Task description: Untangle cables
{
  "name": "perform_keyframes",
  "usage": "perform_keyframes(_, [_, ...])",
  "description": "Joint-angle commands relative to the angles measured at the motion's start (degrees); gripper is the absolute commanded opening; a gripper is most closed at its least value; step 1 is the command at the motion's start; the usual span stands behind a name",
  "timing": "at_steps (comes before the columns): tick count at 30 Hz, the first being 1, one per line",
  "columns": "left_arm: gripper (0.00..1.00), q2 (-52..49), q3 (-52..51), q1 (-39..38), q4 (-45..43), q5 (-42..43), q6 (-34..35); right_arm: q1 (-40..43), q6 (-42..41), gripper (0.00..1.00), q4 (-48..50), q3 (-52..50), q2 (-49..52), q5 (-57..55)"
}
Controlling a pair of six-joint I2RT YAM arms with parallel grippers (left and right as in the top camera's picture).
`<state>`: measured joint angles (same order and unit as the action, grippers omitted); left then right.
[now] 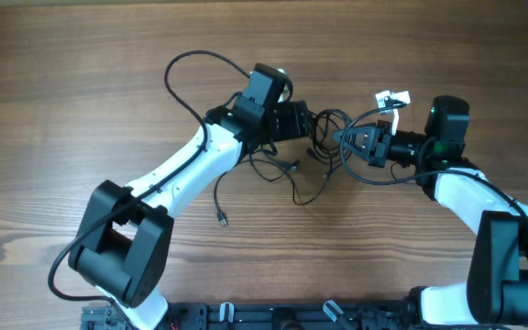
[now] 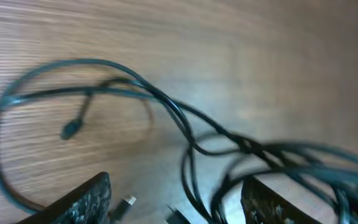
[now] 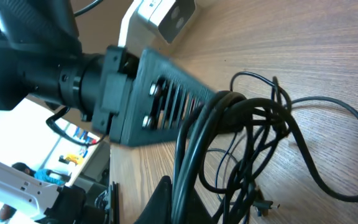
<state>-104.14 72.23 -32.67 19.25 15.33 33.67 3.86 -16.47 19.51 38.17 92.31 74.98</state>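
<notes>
Thin black cords with small plug ends, the cables (image 1: pixel 324 147), sit knotted near the middle of the wooden counter (image 1: pixel 62 73), a little toward its right edge. Loose strands trail off toward the near edge, one ending in a small plug (image 1: pixel 223 218).

Left claw (image 1: pixel 308 121) is at the knot's left side. In the wrist view its fingers (image 2: pixel 86 199) are apart, with several strands (image 2: pixel 185 118) running between them and over the right-hand finger; nothing is clamped yet.

Right claw (image 1: pixel 345 137) is at the knot's right side, closed. In its wrist view a bunch of strands (image 3: pixel 247 124) runs down into it, so it looks clamped on the cables.

Handling judgement: the cords are light, limp and thin, and likely to slip through a loose pinch. The plug ends would probably snag in loops. The best hold is likely a single strand just outside the knot, not the whole bundle. Pulling both sides hard risks tightening the knot; gentle separation looks safer.
</notes>
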Motion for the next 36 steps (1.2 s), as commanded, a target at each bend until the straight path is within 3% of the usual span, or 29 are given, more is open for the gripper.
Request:
perform_keyframes(1, [0.66, -0.46, 0.15, -2.86, -0.28, 0.39, -6.27, -0.11, -0.28, 0.04, 0.15, 0.33, 0.11, 1.57])
perform_keyframes(4, [0.63, -0.68, 0.15, -5.25, -0.79, -6.23, -6.27, -0.15, -1.84, 0.04, 0.13, 0.33, 0.11, 1.62])
perform_keyframes(8, [0.37, -0.68, 0.15, -6.36, -2.49, -13.4, -6.21, -0.15, -1.77, 0.04, -1.36, 0.33, 0.11, 1.64])
perform_keyframes(15, [0.49, -0.98, 0.11, -8.48, -5.16, -13.27, -6.27, -0.15, -1.77, 0.04, -2.38, 0.33, 0.11, 3.54])
perform_keyframes(17, [0.49, -1.99, 0.11, -9.03, -5.14, -13.29, -6.27, -0.15, -1.77, 0.04, -2.4, 0.33, 0.11, 3.54])
perform_keyframes(19, [0.34, -3.13, 0.11, -9.05, -5.07, -13.51, -6.27, -0.15, -1.81, 0.04, -2.43, 0.33, 0.11, 3.56])
perform_keyframes(21, [0.08, -3.48, 0.11, -8.57, -4.92, -16.09, -6.27, -0.15, -1.79, 0.04, -2.43, 0.33, 0.11, 3.54])
perform_keyframes(22, [0.04, -3.43, 0.11, -8.28, -4.87, -17.38, -6.27, -0.15, -1.77, 0.04, -2.43, 0.33, 0.11, 3.48])
perform_keyframes(24, [0.04, -2.86, 0.11, -7.32, -4.66, -18.25, -6.29, -0.15, -1.73, 0.06, -2.51, 0.33, 0.11, 2.8])
perform_keyframes(25, [0.04, -1.79, 0.11, -6.38, -4.11, -18.25, -6.29, -0.15, -1.68, 0.11, -3.23, 0.33, 0.11, -0.15])
perform_keyframes(28, [0.04, 4.57, 0.11, -2.36, -1.46, -18.21, -6.25, -0.15, -3.41, 0.16, -8.57, 0.33, 0.11, -16.48])
perform_keyframes(32, [0.04, 13.77, 0.11, 0.81, 0.13, -17.99, -2.95, -0.15, -13.14, 0.24, -17.62, 0.33, 0.11, -40.3])
perform_keyframes(34, [0.04, 15.37, 0.11, 0.98, 0.35, -18.03, -0.15, -0.15, -13.6, 0.29, -18.32, 0.33, 0.11, -38.99])
perform_keyframes(35, [0.04, 15.43, 0.11, 0.98, 0.85, -18.08, 2.51, -0.15, -12.13, 0.36, -17.9, 0.33, 0.11, -34.12])
perform_keyframes(36, [0.04, 15.17, 0.11, 0.96, 2.38, -19.76, 5.16, -0.15, -5.35, 0.41, -16.31, 0.33, 0.11, -22.36])
